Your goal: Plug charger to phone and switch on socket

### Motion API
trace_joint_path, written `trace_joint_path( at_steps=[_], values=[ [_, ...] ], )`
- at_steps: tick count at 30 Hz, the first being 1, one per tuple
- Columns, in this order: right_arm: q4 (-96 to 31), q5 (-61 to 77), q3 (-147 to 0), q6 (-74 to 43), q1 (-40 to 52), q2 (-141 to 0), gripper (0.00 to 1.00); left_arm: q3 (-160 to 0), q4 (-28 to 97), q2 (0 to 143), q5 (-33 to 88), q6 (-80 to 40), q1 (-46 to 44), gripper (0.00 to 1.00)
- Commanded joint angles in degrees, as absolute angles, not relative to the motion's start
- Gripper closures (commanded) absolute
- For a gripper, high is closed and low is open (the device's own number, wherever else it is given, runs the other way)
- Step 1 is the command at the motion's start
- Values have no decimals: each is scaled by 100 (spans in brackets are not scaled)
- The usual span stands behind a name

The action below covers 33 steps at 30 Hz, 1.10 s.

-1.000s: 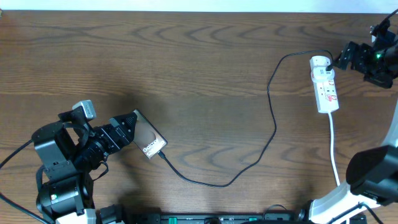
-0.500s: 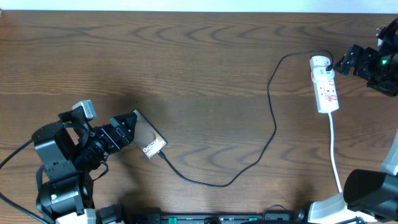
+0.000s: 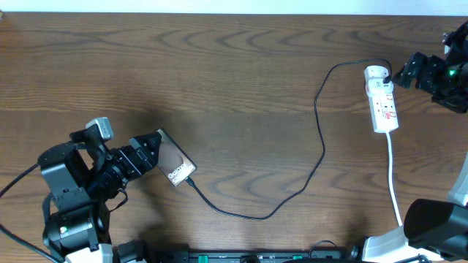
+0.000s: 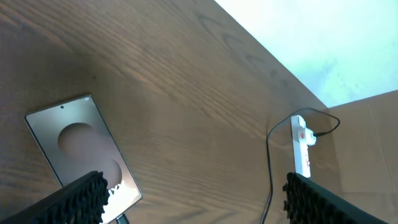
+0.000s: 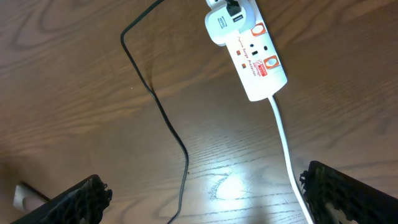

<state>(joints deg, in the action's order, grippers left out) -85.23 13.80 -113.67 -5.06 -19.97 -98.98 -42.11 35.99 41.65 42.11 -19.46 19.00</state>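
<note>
So, dark wood table [image 3: 234, 73], nothing on it but my own job. What's new over the last second: my right arm has swung. Its big lower link has slid off toward the near edge and the wrist has nudged a touch outward by the socket's [image 3: 382, 102] plug end. My left arm hasn't budged, and neither has anything on the table. My read is that the right side has drawn back and is holding still now.

My right gripper [image 3: 409, 69] is spread as wide as it goes and holding nothing. From its wrist cam the socket [image 5: 252, 56] sits ahead of the gap and off toward my right finger's side, well clear of both pads. Its white cord [image 5: 286, 143] trails back past that finger. I can't tell whether the switch is on or off.

My left gripper [image 3: 150, 146] is also wide open and empty. The phone [image 4: 81, 146] lies flat right at my left finger, its near end tucked under the tip.

The charger [image 3: 322, 146] loops from the socket across to the phone's lettered end. The plug tip [image 3: 190, 183] meets that edge there and it looks plugged in, but honestly I can't tell if it's fully seated.
</note>
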Motion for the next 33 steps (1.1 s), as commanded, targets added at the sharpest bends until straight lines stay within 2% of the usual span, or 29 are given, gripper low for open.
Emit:
trace_joint_path(
  at_steps=[1,16,19,20,25,33],
  values=[
    [-8521,1363,-11432,-572,-1981,-9870,1,-4195,3599,4311,4285,-1914,1879,11],
    [-8521,1361,-11432,-572,-1981,-9870,1,-4195,3614,4392,4182,-1839,1586,11],
    [-8521,1361,-11432,-572,-1981,-9870,1,-4195,3879,4224,3570,-1758,1280,11],
    [-8521,1361,-11432,-572,-1981,-9870,1,-4193,4174,4095,2897,-1763,950,11],
    [-8521,1361,-11432,-572,-1981,-9870,1,-4093,4425,3286,1120,-1765,-75,11],
    [-8523,1361,-11432,-572,-1984,-9870,1,-3334,3538,1651,318,-1761,-185,11]
  ],
)
